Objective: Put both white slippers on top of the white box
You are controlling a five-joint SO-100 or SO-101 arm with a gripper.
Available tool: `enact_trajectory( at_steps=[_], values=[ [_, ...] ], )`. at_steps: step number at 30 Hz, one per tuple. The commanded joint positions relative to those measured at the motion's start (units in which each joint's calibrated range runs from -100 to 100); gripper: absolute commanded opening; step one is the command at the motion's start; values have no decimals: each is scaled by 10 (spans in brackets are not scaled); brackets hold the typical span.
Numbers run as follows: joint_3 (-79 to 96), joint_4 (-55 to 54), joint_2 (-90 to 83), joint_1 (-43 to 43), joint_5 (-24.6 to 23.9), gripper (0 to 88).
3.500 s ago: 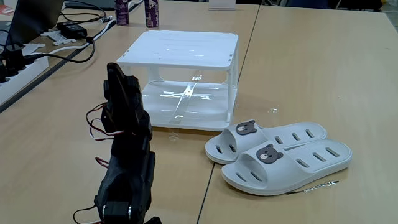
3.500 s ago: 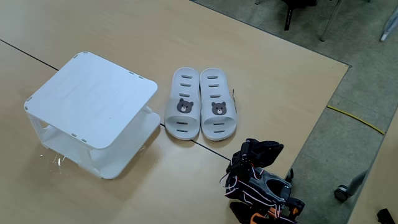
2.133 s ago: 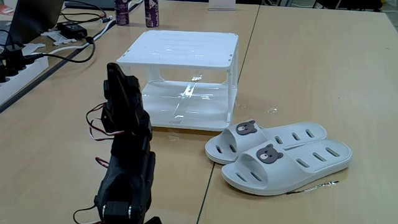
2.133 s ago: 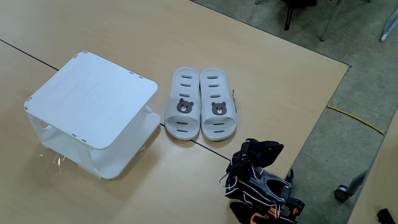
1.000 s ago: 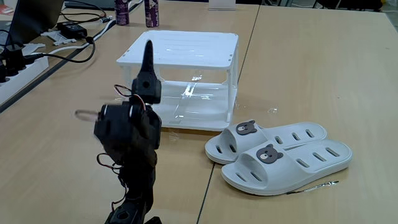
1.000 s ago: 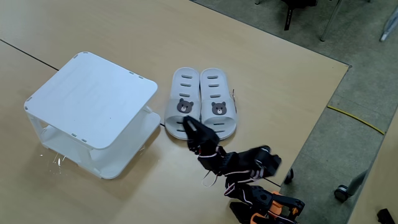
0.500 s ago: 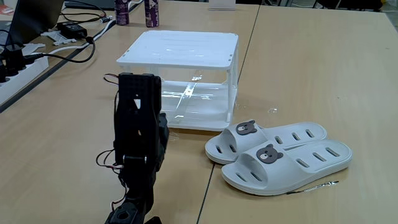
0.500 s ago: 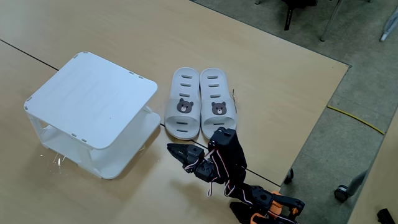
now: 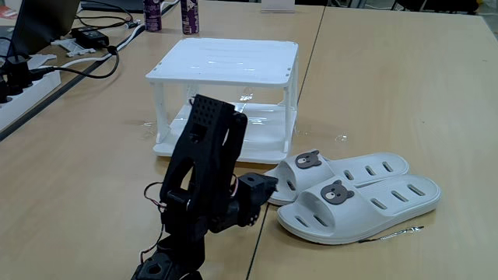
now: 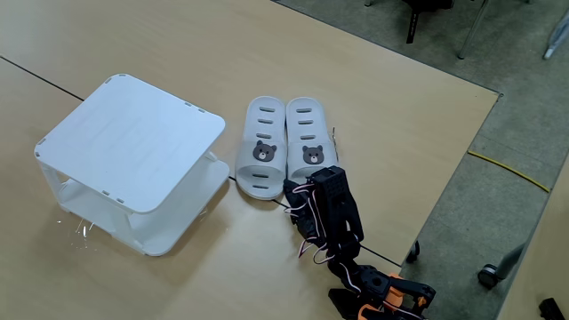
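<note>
A black robot arm is seen at the near edge of a wooden desk, bent forward and low. Its gripper is held at the toe end of the white slippers; whether it is open or closed cannot be told. The slippers lie side by side, touching, on the desk. Beyond, the white box stands with nothing on its top.

Black arm beside paired white slippers, white box behind.
</note>
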Motion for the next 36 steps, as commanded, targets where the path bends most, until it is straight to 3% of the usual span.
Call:
enact_trajectory(
  at_steps=[1, 13, 22, 36],
  values=[
    [-7, -5, -10, 1, 4, 15],
    [-109, -1, -23, -8, 4, 16],
    [-184, 0, 36, -61, 4, 16],
    [-190, 17, 77, -59, 4, 16]
  ],
)
